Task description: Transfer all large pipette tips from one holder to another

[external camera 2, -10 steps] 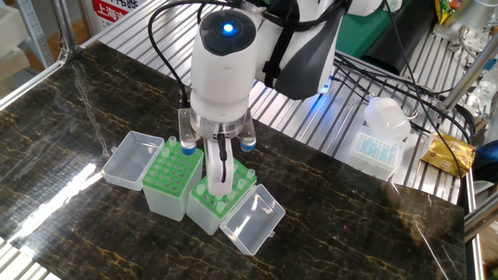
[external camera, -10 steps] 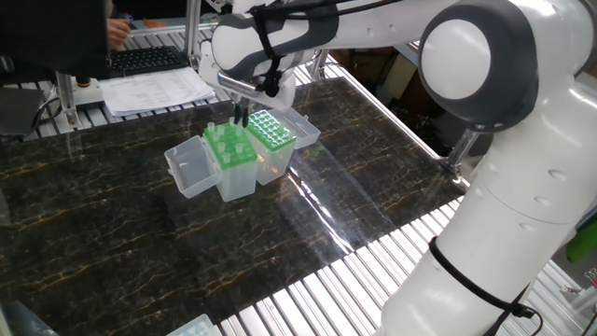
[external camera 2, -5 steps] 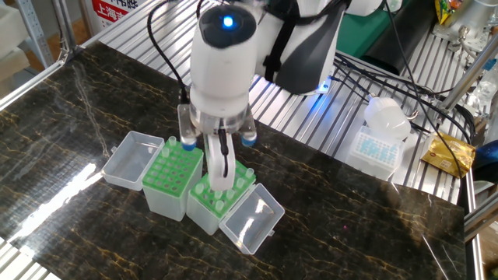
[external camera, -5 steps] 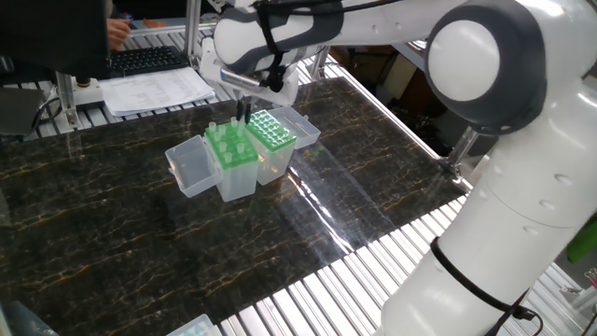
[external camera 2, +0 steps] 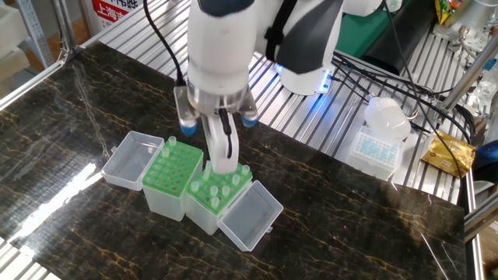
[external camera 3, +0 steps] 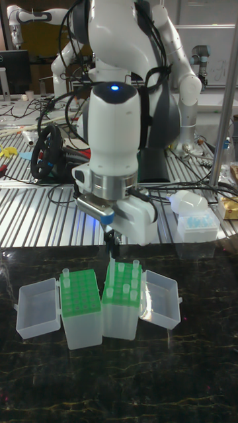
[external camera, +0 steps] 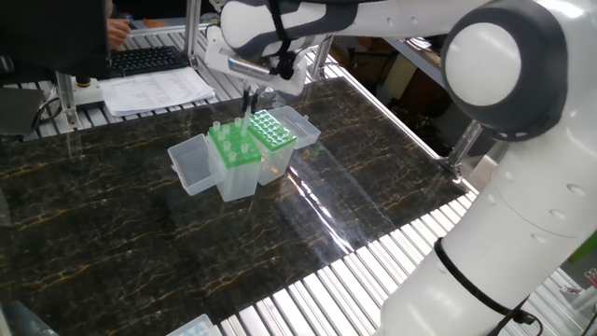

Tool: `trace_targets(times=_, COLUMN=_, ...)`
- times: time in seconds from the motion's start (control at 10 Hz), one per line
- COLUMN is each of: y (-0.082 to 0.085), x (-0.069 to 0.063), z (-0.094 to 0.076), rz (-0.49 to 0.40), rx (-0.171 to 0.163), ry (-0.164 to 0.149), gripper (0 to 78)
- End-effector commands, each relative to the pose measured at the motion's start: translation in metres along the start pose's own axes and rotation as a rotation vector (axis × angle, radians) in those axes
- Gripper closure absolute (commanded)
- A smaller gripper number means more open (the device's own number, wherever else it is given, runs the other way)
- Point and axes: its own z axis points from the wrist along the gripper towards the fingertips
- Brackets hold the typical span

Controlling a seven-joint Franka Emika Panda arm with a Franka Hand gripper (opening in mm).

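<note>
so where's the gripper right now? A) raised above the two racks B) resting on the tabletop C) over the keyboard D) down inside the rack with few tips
A: the gripper hangs just above the two green racks, clear of the pipette tips standing in them.

Robotics lab: pipette-tip racks (external camera 2: pixel 194 187), cable tangles (external camera 3: pixel 56 142), second robot arm (external camera 3: pixel 197 63) behind

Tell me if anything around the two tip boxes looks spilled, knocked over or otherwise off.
Nothing stands out. Both tip boxes stand upright side by side, lids hinged open outward, and the large pipette tips sit upright in their racks. None lie loose on the table.
</note>
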Motion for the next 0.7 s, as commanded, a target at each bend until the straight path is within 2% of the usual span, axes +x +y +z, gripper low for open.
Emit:
trace_targets(times=0.1, y=-0.010, x=-0.005, z=-0.022, rz=-0.063, rx=-0.006, ry=0.003, gripper=76.2)
trace_targets(times=0.7, y=-0.017, x=-0.005, z=-0.041, rz=-0.097, rx=-0.006, ry=0.009, gripper=76.2)
